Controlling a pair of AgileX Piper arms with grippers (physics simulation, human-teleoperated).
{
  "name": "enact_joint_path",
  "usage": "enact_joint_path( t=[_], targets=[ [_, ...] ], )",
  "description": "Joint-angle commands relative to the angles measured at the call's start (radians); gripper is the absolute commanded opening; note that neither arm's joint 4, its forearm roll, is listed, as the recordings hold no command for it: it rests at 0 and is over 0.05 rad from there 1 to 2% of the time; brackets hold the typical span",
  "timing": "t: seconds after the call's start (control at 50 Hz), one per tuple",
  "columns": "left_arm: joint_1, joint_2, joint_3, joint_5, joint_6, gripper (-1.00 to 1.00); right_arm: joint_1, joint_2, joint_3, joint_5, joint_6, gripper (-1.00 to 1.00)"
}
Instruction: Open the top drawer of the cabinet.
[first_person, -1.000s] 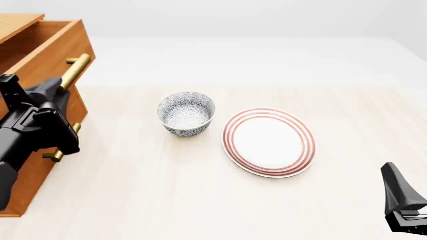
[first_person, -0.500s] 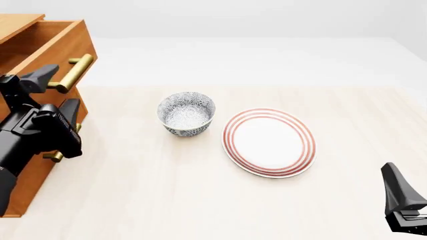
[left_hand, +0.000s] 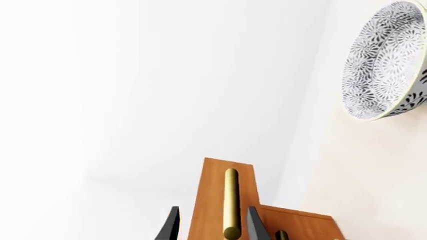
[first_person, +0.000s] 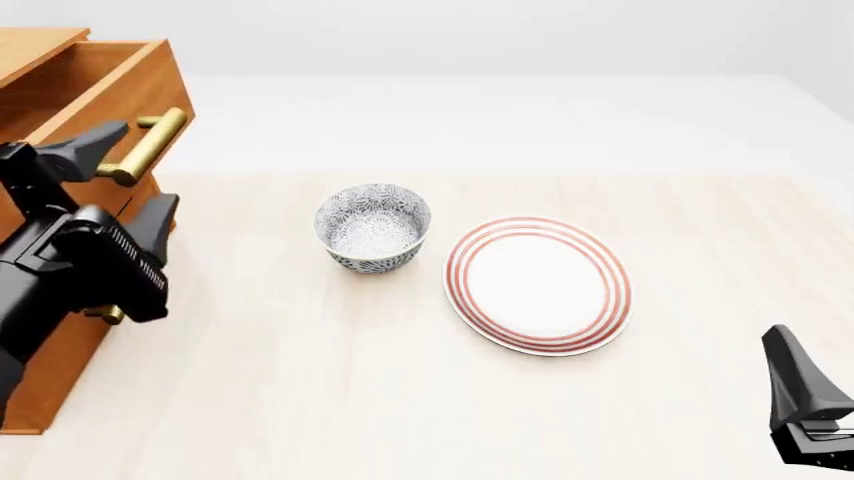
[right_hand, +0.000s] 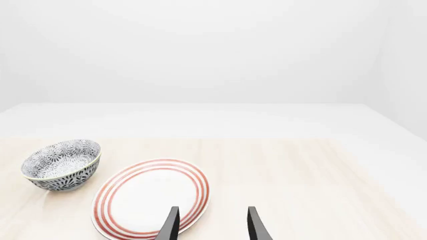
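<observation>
With its front pulled forward past the drawers below, the top drawer (first_person: 100, 95), a deep orange-brown wooden box, sits open at the far left of the front view, atop the tall orange-brown wooden cabinet (first_person: 60, 360). Its brass cylindrical bar handle (first_person: 144, 145) juts out from the drawer front. Left gripper (first_person: 127, 185), black, sits right at that handle, released: fingers spread wide, one fingertip above the bar, the other below and apart from it. Not gripping anything. Left wrist view shows the brass bar running between the two dark fingertips (left_hand: 170, 227) with gaps on either side, drawer front (left_hand: 213, 200) behind it. Second brass handle (first_person: 110, 313) partly visible lower down, mostly hidden by the left arm.

Right gripper (first_person: 807, 415) rests at the lower right corner of the front view, well apart from everything. Right wrist view shows its two black fingertips (right_hand: 172, 225) parted with nothing between them, released.

On the pale wood-grain table (first_person: 400, 400): a blue-and-white floral patterned ceramic bowl (first_person: 372, 227), upright, near centre; just beside it to the right, not touching, a round white plate with red concentric rim rings (first_person: 538, 285), lying flat. Bowl is well apart from the cabinet.
</observation>
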Motion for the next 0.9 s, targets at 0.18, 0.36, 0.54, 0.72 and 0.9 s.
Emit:
enact_joint_path(
  t=[0.18, 0.36, 0.54, 0.72, 0.9],
  targets=[
    [-0.008, -0.181, -0.118, 0.293, -0.23, 1.0, 0.0, 0.0, 0.001, -0.001, 0.0, 1.0],
    [0.003, -0.22, -0.189, 0.439, -0.366, 1.0, 0.0, 0.0, 0.001, -0.001, 0.0, 1.0],
    [0.052, -0.259, -0.253, 0.572, -0.467, 1.0, 0.0, 0.0, 0.001, -0.001, 0.0, 1.0],
    [0.114, -0.275, -0.389, 0.766, -0.654, 1.0, 0.0, 0.0, 0.001, -0.001, 0.0, 1.0],
    [0.132, -0.241, -0.464, 0.88, -0.769, 1.0, 0.0, 0.0, 0.001, -0.001, 0.0, 1.0]
  ],
)
